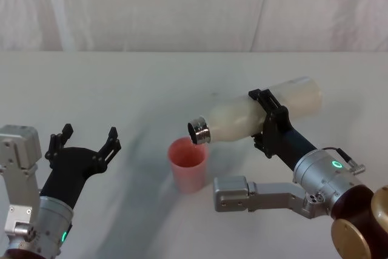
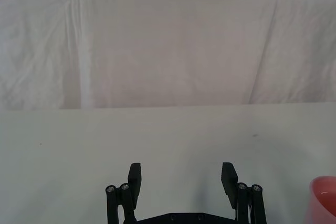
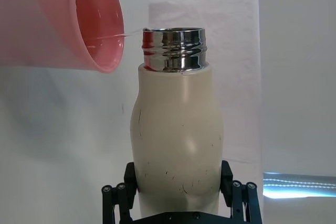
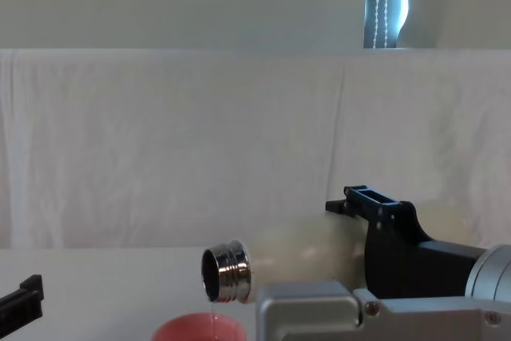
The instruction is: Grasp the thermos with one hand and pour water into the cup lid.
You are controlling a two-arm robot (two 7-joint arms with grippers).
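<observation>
My right gripper [image 1: 270,122] is shut on the cream-white thermos [image 1: 260,113] around its body and holds it tipped almost flat above the table. Its silver neck [image 4: 227,273] points left and down, just over the pink cup lid [image 1: 189,163], which stands upright on the table. A thin stream of water [image 4: 211,309] runs from the neck into the cup lid [image 4: 200,329]. In the right wrist view the thermos [image 3: 176,140] sits between the fingers, with the cup lid [image 3: 79,19] at its mouth. My left gripper [image 1: 85,141] hovers open and idle to the left of the cup lid.
A white cloth hangs as a backdrop [image 4: 160,141] behind the table. In the left wrist view the open left gripper [image 2: 181,177] faces bare cloth, with the cup lid's rim [image 2: 324,198] at the edge.
</observation>
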